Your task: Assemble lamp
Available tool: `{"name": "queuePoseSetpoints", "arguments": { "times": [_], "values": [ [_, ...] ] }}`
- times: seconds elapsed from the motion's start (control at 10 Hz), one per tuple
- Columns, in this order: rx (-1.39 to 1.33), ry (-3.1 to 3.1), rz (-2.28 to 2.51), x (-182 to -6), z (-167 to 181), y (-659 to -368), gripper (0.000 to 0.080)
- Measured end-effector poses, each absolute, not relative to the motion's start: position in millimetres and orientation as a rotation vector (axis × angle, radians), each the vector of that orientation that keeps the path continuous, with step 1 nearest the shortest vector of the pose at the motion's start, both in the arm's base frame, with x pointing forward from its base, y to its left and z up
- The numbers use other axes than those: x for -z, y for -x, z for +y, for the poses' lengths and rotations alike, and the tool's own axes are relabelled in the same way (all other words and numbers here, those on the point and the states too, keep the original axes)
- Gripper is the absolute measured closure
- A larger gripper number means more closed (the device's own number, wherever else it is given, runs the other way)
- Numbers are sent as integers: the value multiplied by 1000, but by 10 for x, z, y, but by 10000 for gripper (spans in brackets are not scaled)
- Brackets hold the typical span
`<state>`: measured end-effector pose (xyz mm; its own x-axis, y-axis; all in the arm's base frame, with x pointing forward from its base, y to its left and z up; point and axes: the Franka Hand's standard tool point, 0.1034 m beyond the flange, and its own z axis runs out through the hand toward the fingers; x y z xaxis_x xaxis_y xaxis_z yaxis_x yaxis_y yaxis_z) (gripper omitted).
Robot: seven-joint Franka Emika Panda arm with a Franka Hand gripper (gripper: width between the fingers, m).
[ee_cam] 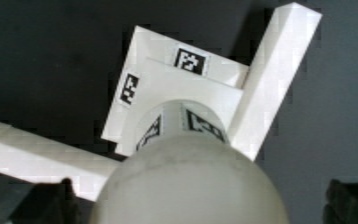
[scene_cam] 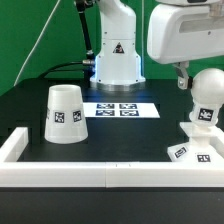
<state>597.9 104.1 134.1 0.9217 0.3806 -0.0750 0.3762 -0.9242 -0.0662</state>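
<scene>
The round white bulb stands neck down on the flat stepped base at the exterior view's right. In the wrist view the bulb fills the foreground, with the tagged base beyond it. My gripper is up beside the bulb's top. In the wrist view the gripper straddles the bulb, its dark fingers set apart on either side with a gap showing, so it is open. The tapered shade stands mouth down at the exterior view's left, far from the gripper.
A white wall runs along the table's front and turns up both sides; it also shows in the wrist view beside the base. The marker board lies mid-table before the white robot pedestal.
</scene>
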Motion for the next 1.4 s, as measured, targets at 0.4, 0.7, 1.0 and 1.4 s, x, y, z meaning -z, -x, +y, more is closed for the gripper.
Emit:
{"name": "queuePoseSetpoints", "arguments": {
  "times": [0.4,0.7,1.0,1.4],
  "values": [
    [-117,3011,-662,-1328,1031,-6120,101],
    [-118,3011,-661,-1319,1030,-6115,128],
    [-118,3018,-629,-1319,1029,-6116,228],
    [-82,3071,-338,-1320,1021,-6116,228]
  ]
}}
